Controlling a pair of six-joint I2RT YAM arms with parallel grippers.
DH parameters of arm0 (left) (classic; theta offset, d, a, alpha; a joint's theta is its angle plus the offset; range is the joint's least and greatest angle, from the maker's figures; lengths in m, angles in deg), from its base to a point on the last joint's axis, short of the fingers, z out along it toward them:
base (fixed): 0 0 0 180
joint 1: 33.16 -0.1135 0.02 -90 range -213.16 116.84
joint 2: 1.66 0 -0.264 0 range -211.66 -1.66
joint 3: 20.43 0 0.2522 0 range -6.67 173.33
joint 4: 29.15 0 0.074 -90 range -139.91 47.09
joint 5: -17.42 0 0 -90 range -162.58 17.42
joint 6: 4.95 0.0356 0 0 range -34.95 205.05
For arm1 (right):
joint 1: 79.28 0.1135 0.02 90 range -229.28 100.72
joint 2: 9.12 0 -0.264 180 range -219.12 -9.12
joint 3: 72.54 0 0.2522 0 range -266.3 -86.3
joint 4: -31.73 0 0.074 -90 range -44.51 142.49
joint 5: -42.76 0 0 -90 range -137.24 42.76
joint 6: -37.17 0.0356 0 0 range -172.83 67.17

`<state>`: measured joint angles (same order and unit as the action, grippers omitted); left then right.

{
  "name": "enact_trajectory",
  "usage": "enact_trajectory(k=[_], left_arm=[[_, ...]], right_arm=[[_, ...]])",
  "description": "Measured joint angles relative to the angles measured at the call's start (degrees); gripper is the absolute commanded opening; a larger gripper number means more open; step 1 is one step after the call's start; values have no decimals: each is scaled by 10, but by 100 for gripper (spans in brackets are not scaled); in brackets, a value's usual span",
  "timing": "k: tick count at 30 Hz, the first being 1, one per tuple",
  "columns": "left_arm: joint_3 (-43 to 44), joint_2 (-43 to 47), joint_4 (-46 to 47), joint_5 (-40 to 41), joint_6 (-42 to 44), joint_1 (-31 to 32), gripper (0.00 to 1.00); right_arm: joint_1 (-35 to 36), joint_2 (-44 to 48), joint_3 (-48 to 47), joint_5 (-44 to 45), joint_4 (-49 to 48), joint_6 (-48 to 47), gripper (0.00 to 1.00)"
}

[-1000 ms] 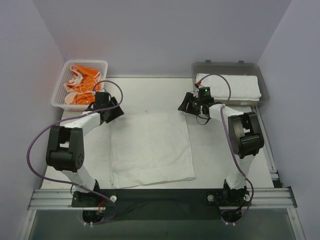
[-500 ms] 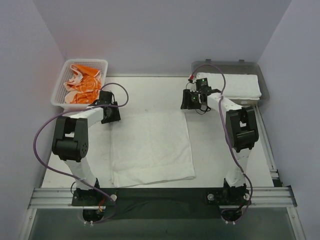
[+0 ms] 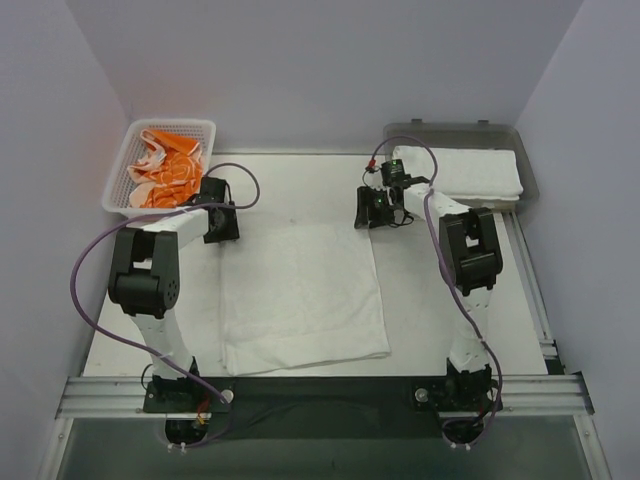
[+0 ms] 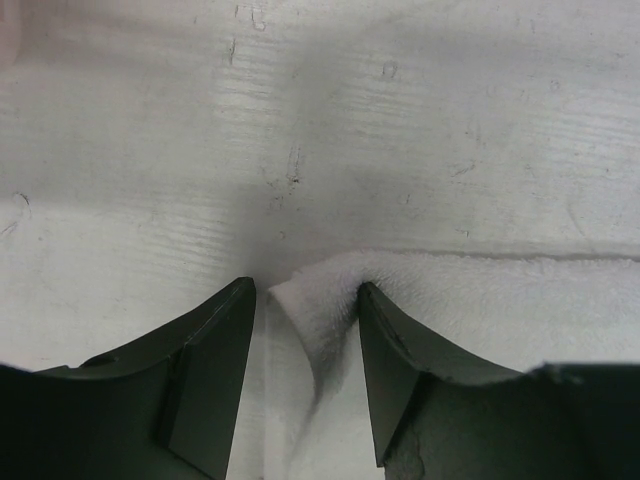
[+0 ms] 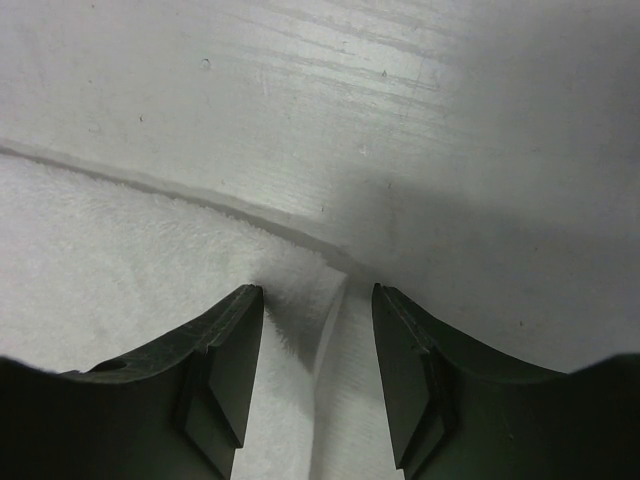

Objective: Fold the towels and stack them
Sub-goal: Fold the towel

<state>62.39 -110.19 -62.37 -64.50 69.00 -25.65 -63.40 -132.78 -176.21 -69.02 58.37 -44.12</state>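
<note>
A white towel [image 3: 300, 290] lies spread flat in the middle of the table. My left gripper [image 3: 222, 222] is down at its far left corner. In the left wrist view that corner [image 4: 322, 300] is bunched up between the open jaws of the left gripper [image 4: 305, 290], against the right finger [image 4: 400, 350]. My right gripper [image 3: 372, 208] is at the far right corner. The right wrist view shows the right gripper [image 5: 317, 290] open astride the towel's corner [image 5: 300, 290]. Neither corner is pinched.
A white mesh basket [image 3: 117, 186] at the back left holds crumpled orange-and-white towels [image 3: 165, 170]. A grey tray [image 3: 450, 128] at the back right holds a folded white towel [image 3: 460, 170]. Purple walls close in both sides.
Both grippers have swung in and come down onto the spread towel's far corners. The left jaws have narrowed around their corner.
</note>
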Motion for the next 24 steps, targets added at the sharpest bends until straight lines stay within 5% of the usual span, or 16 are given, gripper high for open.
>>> enact_trajectory(k=[14,20,24], left_arm=[[9,-7,-4,-21,16,-2,28],[12,-9,-4,-28,19,-2,21],[12,-9,-4,-31,19,-5,6]], right_arm=[[6,-36,-56,3,13,0,45],[12,-59,-85,-9,17,-14,27],[15,-66,-92,-21,18,-22,3]])
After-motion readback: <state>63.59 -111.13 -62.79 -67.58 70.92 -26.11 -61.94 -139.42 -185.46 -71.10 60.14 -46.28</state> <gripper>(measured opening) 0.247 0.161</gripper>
